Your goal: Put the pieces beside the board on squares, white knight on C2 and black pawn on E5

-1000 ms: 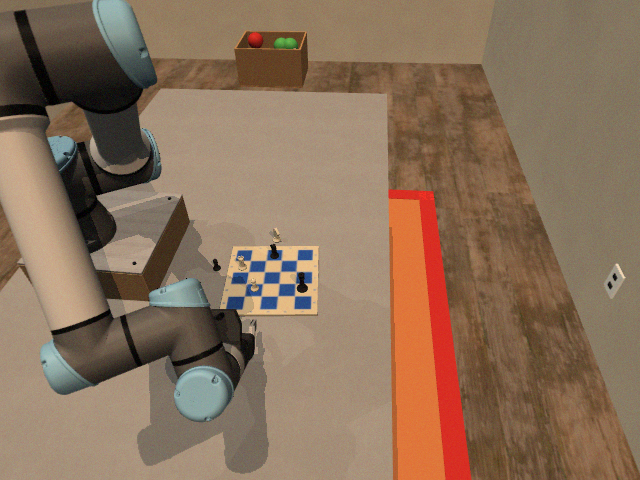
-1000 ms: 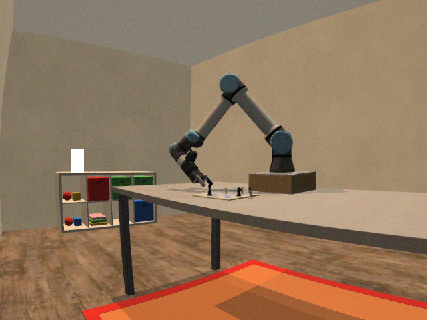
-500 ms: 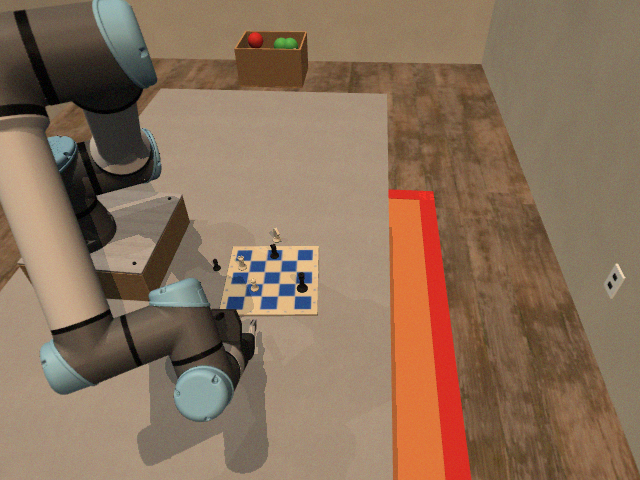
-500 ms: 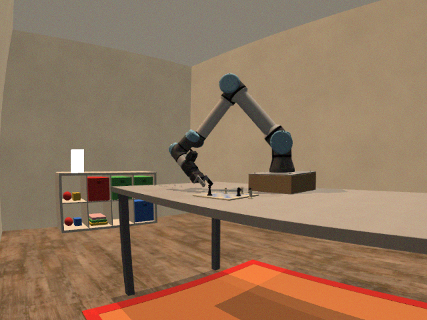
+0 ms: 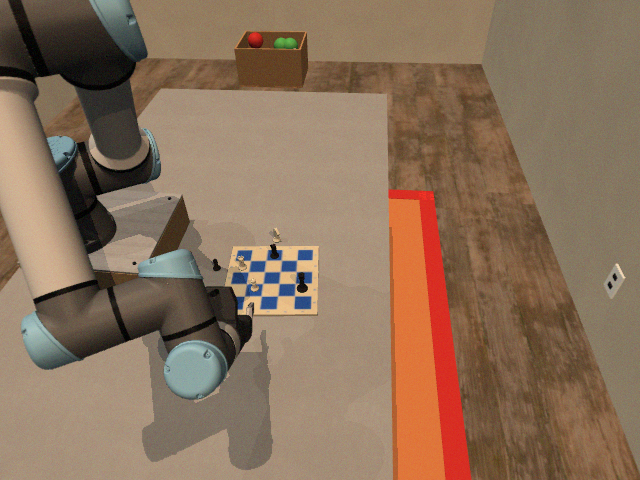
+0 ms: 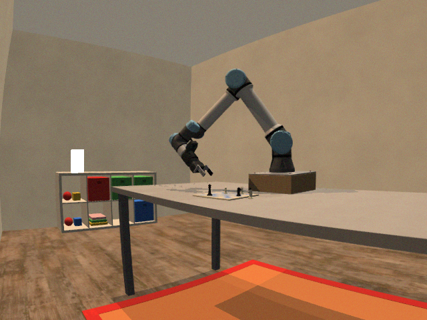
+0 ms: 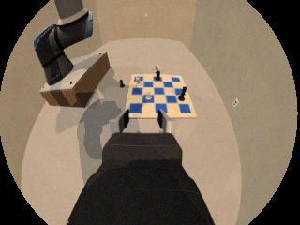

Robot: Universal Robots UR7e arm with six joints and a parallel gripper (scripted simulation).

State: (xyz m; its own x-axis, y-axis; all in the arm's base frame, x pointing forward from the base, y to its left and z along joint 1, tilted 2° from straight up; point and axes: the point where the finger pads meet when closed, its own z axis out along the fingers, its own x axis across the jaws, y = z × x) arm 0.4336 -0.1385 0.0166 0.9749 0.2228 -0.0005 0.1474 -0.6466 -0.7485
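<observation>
A small blue and cream chessboard (image 5: 273, 280) lies on the grey table; it also shows in the wrist view (image 7: 159, 96). The white knight (image 5: 277, 235) stands off the board beyond its far edge. The black pawn (image 5: 216, 265) stands off the board to its left, near the arm's base block; it also shows in the wrist view (image 7: 122, 82). On the board stand two white pieces (image 5: 241, 262) (image 5: 253, 283) and two black pieces (image 5: 273, 251) (image 5: 301, 282). My gripper (image 5: 248, 311) hangs open and empty above the board's near left corner, well above the table in the exterior view (image 6: 203, 170).
The arm's wooden base block (image 5: 139, 237) stands left of the board. A brown box with red and green balls (image 5: 272, 57) sits on the floor beyond the table. An orange and red mat (image 5: 423, 330) lies right of the table. A shelf unit (image 6: 107, 199) stands by the wall.
</observation>
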